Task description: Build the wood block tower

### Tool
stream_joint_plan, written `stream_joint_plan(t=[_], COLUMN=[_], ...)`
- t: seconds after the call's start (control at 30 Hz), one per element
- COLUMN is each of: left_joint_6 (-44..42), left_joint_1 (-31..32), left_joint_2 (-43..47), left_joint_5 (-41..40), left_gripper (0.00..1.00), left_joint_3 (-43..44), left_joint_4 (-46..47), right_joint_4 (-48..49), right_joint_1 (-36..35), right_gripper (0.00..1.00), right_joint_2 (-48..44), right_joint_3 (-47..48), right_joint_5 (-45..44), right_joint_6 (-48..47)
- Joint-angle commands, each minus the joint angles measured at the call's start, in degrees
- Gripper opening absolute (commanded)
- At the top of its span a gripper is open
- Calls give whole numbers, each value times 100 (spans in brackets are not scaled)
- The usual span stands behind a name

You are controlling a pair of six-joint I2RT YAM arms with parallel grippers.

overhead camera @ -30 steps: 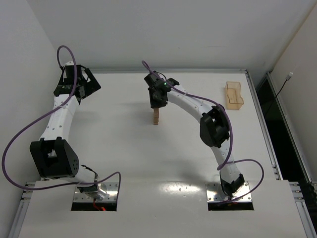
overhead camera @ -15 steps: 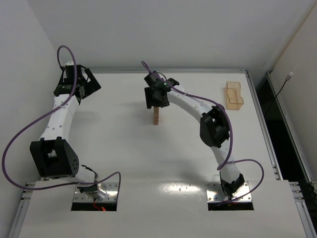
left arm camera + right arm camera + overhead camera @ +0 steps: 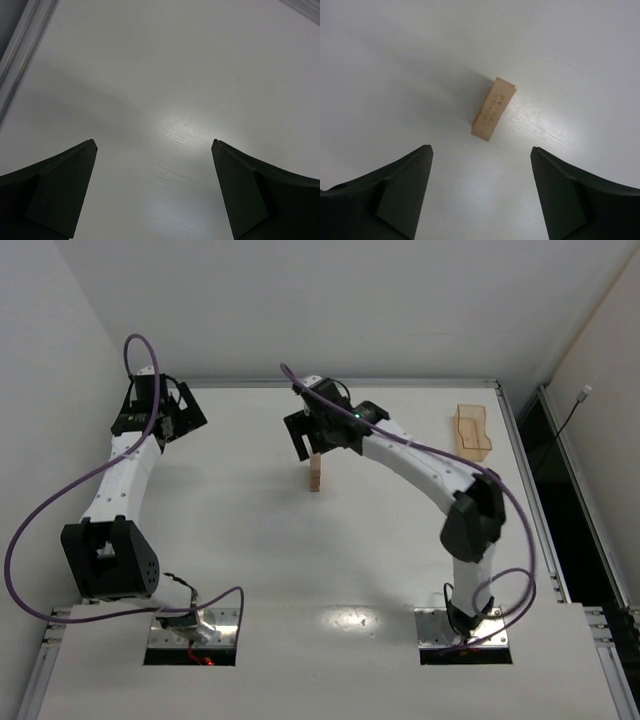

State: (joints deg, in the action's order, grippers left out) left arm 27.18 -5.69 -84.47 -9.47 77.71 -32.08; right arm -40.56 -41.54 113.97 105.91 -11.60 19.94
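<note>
Risen and spread since a second ago, the right gripper (image 3: 481, 148) now hangs above the tower (image 3: 493, 108), fingers wide apart and holding nothing. That narrow stack stands upright mid-table, touched by neither arm. To finish the release well, the arm should draw straight up, both fingers clear of the stack. Farther off, the left gripper (image 3: 153, 142) gapes empty over bare table (image 3: 190, 75). An orange tray (image 3: 472, 432) sits far right.

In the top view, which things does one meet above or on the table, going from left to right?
left gripper → tower of wood blocks → orange tray
</note>
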Motion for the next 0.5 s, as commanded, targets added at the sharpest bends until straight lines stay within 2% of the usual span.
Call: stream_joint_plan(t=[0.0, 0.1, 0.23, 0.33, 0.47], left_joint_6=[-406, -670, -916, -1056, -1179], left_joint_1=[156, 296, 551, 604, 780], left_joint_2=[246, 299, 352, 404, 457], left_joint_5=[192, 253, -11, -125, -125], left_gripper=[99, 99, 99, 99, 99], left_joint_3=[-281, -650, -1161, -1459, -1707], left_joint_4=[184, 394, 667, 799, 1019], right_joint_4=[732, 865, 1259, 1523, 1577], right_joint_1=[22, 224, 1075, 1646, 1973], right_gripper=[80, 85, 85, 85, 85], right_joint_2=[-1270, -1895, -2432, -2836, -3030], right_joint_3=[-727, -1667, -3247, -3978, -4157], right_joint_5=[-412, -834, -521, -125, -71], right_joint_6=[-982, -1581, -1861, -1968, -2091])
